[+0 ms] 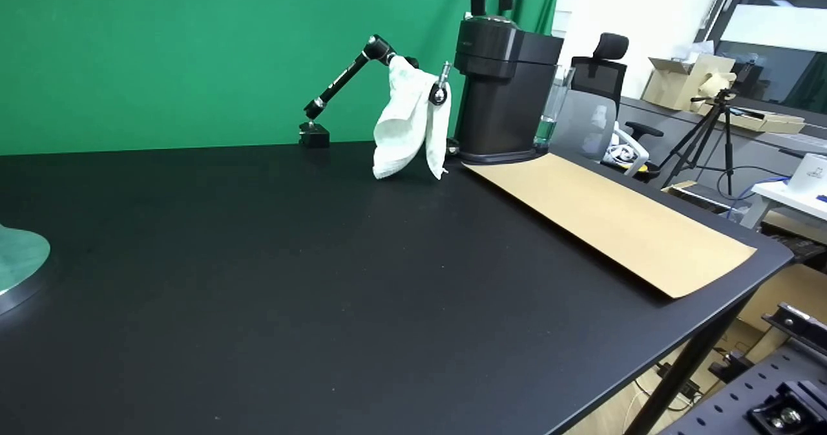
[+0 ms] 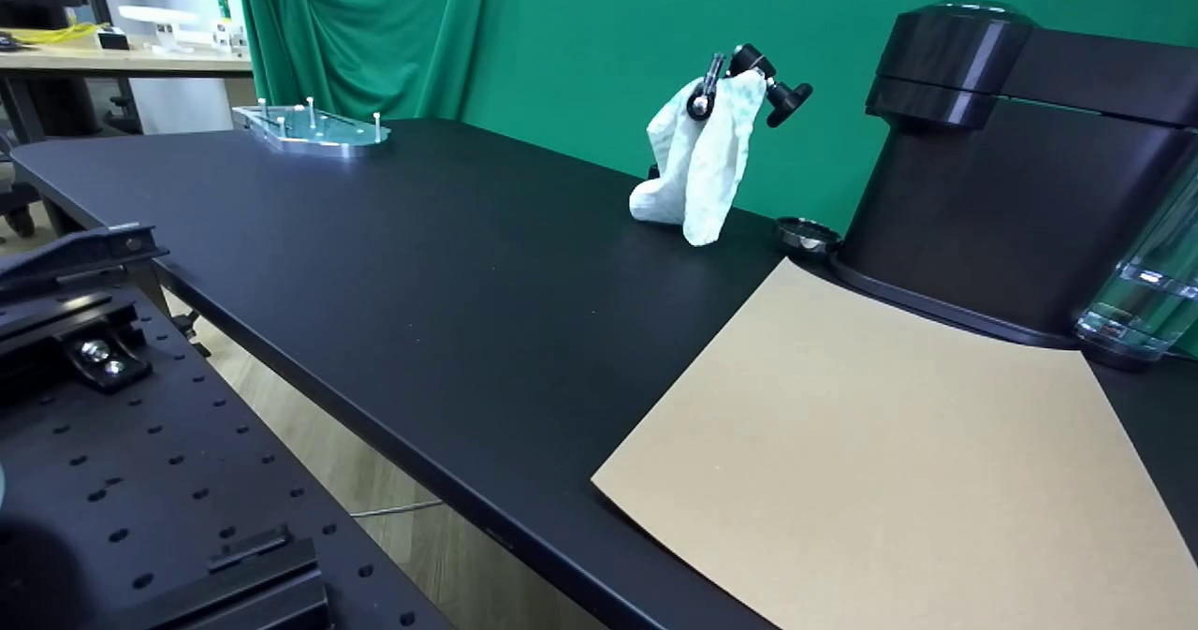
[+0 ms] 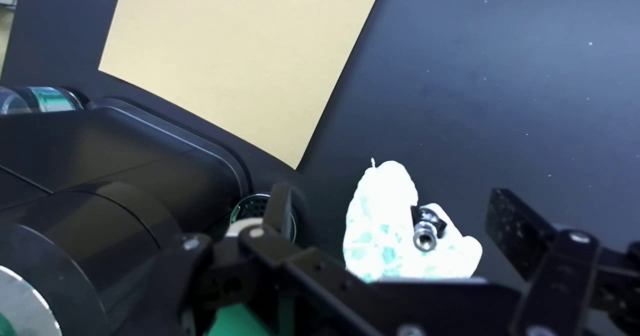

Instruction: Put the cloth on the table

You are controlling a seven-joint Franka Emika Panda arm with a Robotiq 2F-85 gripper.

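so 1 cloth [image 1: 402, 121] hangs w/ 1 gripper [image 1: 492, 11] abv.

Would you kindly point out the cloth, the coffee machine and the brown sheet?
Cloth [image 2: 707, 167], in an exterior view: on its hanging folds.
Coffee machine [image 2: 1001, 199], in an exterior view: on its black body.
Brown sheet [image 3: 240, 61], in the wrist view: on its visible middle.

one white cloth [image 1: 407, 121], one articulated mounting arm [image 1: 345, 78], one gripper [image 3: 390, 202] with two fingers [image 3: 517, 228], one coffee machine [image 2: 973, 218], one clear tank [image 2: 1149, 284], one small round drip tray [image 2: 807, 241], one sheet of brown paper [image 2: 870, 452], one black table [image 1: 310, 280], one perforated board [image 2: 197, 466], one tripod [image 1: 729, 144], one clear-topped plate [image 2: 323, 151] bearing four pegs [image 2: 377, 128].
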